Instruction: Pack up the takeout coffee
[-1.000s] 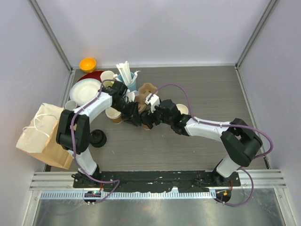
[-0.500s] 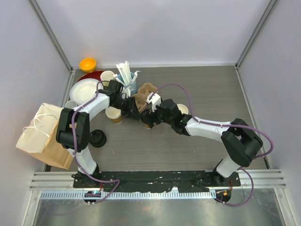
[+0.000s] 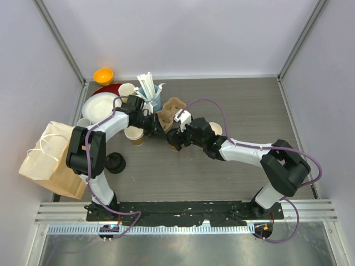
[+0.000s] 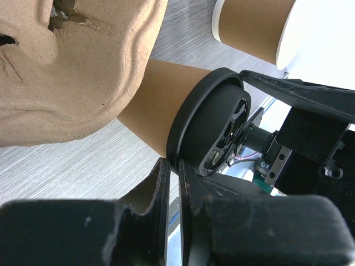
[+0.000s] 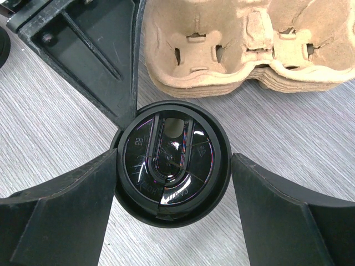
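Note:
A takeout coffee cup (image 5: 172, 160), brown kraft with a black sip lid, stands on the table in front of the pulp cup carrier (image 5: 222, 50). My right gripper (image 5: 173, 162) straddles it, its fingers against the lid's two sides. In the top view the cup (image 3: 174, 146) sits under the right gripper (image 3: 177, 138). My left gripper (image 4: 173, 163) is shut to a thin slit with nothing in it, its tips touching the lid's rim (image 4: 213, 124). From above, the left gripper (image 3: 160, 132) comes in from the left. Two open kraft cups (image 3: 135, 134) (image 3: 215, 128) stand lidless nearby.
The pulp carrier (image 3: 172, 108) lies just behind both grippers. A light blue cup of white sticks (image 3: 150, 91), a pale mug (image 3: 126, 90), white plates (image 3: 100, 106) and an orange bowl (image 3: 104, 75) crowd the back left. A loose black lid (image 3: 115, 162) and a paper bag (image 3: 47, 160) are at the left.
The left gripper's jaws have closed down to a slit and its hand has shifted slightly toward the carrier. The right gripper and the lidded cup have hardly moved.

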`<state>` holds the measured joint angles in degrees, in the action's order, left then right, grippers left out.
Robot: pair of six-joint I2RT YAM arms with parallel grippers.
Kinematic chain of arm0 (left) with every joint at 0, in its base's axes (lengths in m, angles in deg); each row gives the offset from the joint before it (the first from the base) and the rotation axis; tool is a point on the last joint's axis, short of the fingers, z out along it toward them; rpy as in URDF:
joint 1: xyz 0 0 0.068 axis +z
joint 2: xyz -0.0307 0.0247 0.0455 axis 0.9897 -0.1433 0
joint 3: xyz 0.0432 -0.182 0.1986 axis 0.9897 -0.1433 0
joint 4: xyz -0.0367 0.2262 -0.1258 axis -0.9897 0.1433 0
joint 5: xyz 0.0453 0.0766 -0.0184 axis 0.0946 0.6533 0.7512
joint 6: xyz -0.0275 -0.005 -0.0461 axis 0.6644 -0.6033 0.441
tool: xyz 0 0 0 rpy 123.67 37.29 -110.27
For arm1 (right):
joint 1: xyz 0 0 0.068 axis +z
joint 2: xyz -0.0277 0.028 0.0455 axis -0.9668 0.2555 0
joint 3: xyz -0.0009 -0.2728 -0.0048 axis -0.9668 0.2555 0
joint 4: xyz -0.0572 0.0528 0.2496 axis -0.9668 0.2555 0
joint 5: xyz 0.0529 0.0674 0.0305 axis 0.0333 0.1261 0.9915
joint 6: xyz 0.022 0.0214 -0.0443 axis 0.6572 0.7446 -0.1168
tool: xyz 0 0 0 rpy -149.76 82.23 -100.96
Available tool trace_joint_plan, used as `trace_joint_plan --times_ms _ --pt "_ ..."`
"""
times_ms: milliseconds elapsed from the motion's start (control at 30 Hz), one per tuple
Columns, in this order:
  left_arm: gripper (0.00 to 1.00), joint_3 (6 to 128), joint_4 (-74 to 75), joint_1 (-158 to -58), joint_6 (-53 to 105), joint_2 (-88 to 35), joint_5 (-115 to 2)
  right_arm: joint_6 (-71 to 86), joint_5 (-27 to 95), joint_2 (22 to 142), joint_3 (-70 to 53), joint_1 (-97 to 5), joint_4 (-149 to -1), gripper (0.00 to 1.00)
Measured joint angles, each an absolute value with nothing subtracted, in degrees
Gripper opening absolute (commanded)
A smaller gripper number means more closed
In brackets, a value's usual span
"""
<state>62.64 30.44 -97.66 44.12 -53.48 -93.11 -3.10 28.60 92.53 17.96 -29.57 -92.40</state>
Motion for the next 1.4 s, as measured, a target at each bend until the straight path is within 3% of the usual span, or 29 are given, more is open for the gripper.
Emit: trace_joint_plan --times_ms 233,700,967,1200,1400 --pt "0.00 61.4 28.7 -97.7 44.3 -53.1 -93.4 -2.5 28.6 92.6 20.1 -29.6 -96.4 0.47" --pt "0.00 60.5 26.4 -97.6 45.4 -54.1 -95.4 -1.4 28.6 92.4 23.4 -29.9 -101.3 0.40" --pt "0.00 61.3 26.7 -97.9 45.3 -54.2 -95.5 -1.0 28.3 92.0 23.8 -30.0 -101.7 0.41" --pt "0.29 64.9 31.7 -100.2 39.8 -52.8 -88.7 -0.3 27.4 91.5 21.9 -30.0 -98.0 0.42" --pt "0.35 70.2 37.7 -101.2 33.3 -52.8 -83.6 2.8 24.1 91.6 19.0 -29.6 -92.6 0.42"
